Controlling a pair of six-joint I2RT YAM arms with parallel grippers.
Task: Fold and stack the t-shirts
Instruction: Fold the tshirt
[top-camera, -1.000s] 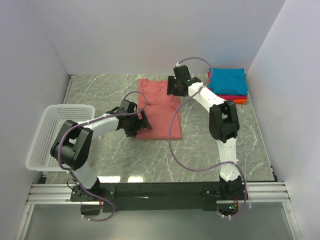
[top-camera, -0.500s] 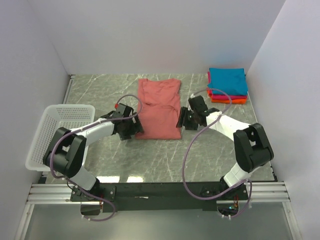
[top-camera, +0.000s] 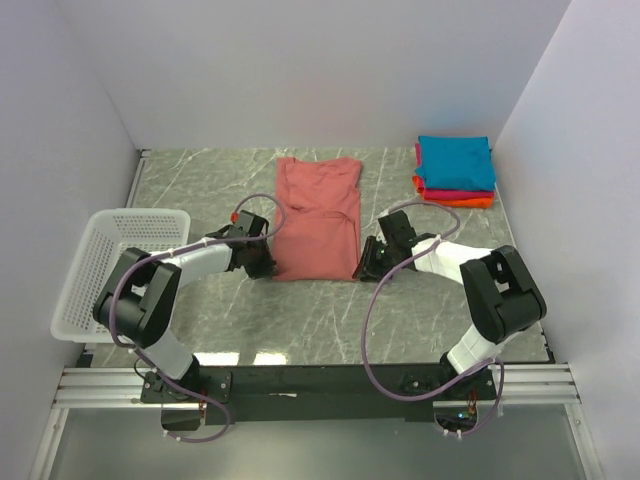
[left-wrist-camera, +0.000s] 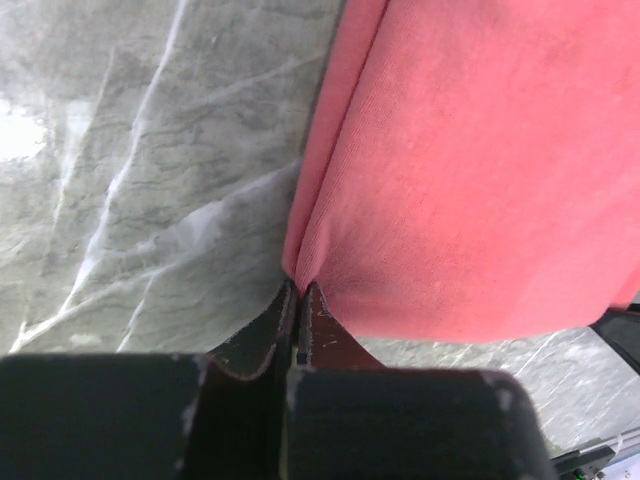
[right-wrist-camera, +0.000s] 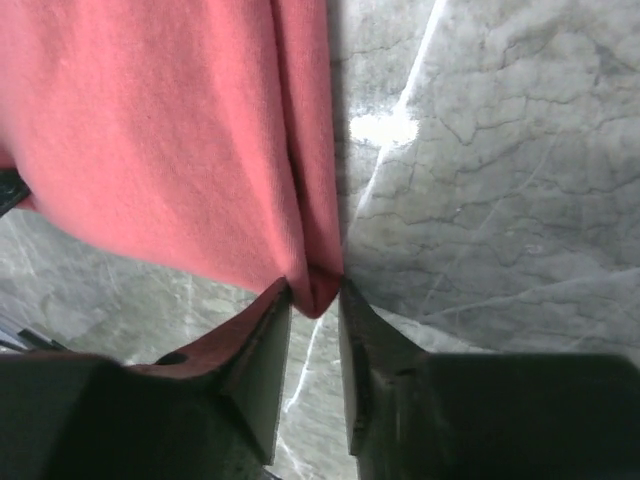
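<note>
The salmon t-shirt (top-camera: 318, 215) lies folded into a long strip in the middle of the marble table (top-camera: 300, 320). My left gripper (top-camera: 268, 268) is shut on its near left corner; in the left wrist view the jaws (left-wrist-camera: 301, 285) pinch a fold of the salmon cloth (left-wrist-camera: 470, 180). My right gripper (top-camera: 362, 270) is at the near right corner. In the right wrist view the two fingertips (right-wrist-camera: 315, 288) are closing around the corner of the salmon cloth (right-wrist-camera: 160, 130). At the back right sits a stack of folded t-shirts, teal (top-camera: 455, 162) above magenta (top-camera: 448, 193) and orange (top-camera: 455, 202).
A white mesh basket (top-camera: 110, 270) stands at the table's left edge, beside the left arm. White walls close in the table on three sides. The arms' base rail runs along the near edge.
The right arm swung from the shirt's far end down to its near right corner and is closing on it. The left gripper slid to the near left corner and shut on the cloth.
</note>
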